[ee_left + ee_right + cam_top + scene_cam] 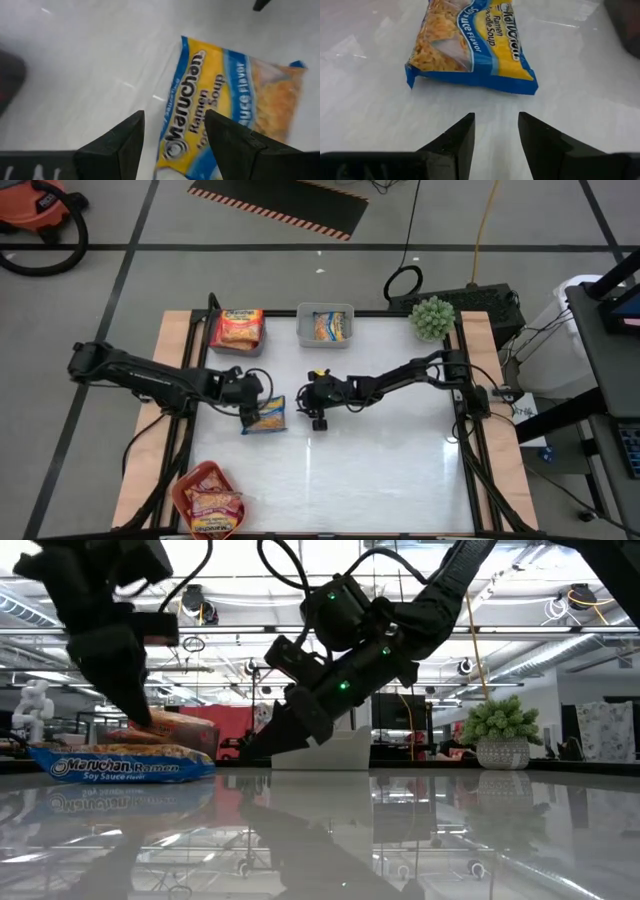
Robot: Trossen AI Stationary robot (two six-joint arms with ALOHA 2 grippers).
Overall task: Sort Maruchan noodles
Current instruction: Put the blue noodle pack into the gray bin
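Left gripper [172, 137]: jaws parted, empty, over blue packet [265, 415].
Right gripper [495, 132]: jaws parted, empty, beside it.
Risk: arms may collide; packet may skid across counter [400, 460].

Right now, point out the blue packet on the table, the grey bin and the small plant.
blue packet [266, 415], high view, wrapper middle.
grey bin [301, 326], high view, left rim.
small plant [432, 317], high view, foliage top.

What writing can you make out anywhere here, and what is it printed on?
"Maruchan Ramen" and "Soy Sauce Flavor": on the blue and yellow packet lying on the table, read from the low view.
"Maruchan Ramen ... Soup" and "...auce Flavor": same packet, left wrist view.
"Ramen Noodle Soup": same packet, right wrist view.
Packets in the clear bin, grey bin and red bin: too small to read.
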